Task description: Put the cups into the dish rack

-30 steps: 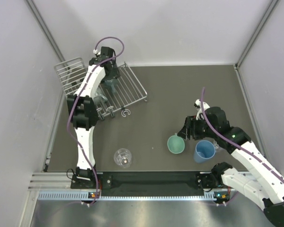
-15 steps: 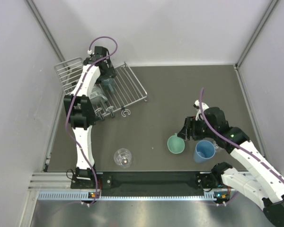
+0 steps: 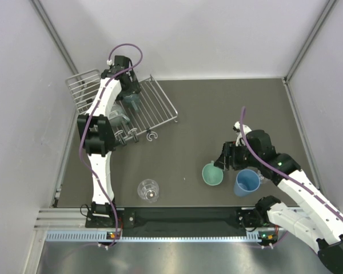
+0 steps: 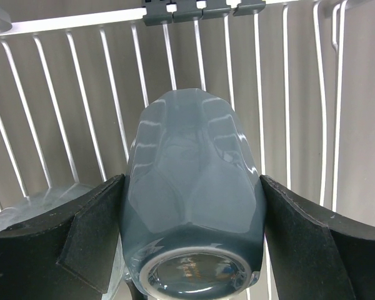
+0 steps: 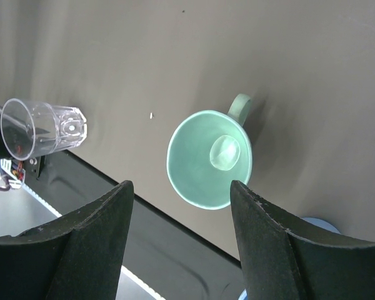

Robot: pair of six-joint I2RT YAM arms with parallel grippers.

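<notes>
My left gripper (image 3: 130, 97) (image 4: 192, 187) is shut on the grey-teal mug (image 3: 133, 104) (image 4: 190, 181). The mug hangs upside down, base toward the wrist camera, just over the wires of the silver dish rack (image 3: 160, 105) (image 4: 81, 94). A clear glass (image 4: 37, 203) lies in the rack beside it. My right gripper (image 3: 226, 158) (image 5: 181, 187) stands open above the mint-green mug (image 3: 212, 174) (image 5: 206, 159), which sits upright on the table. The blue tumbler (image 3: 247, 182) stands just right of it. Another clear glass (image 3: 148, 190) (image 5: 40, 127) is near the front edge.
A small metal hook (image 3: 152, 136) lies on the dark table in front of the rack. The rack's raised slotted section (image 3: 83, 85) sits against the left wall. A black rail (image 3: 177, 217) runs along the near edge between the arm bases.
The left arm shifted a little back and left over the rack with the mug, then held still. The right arm and the cups on the table have not moved.
</notes>
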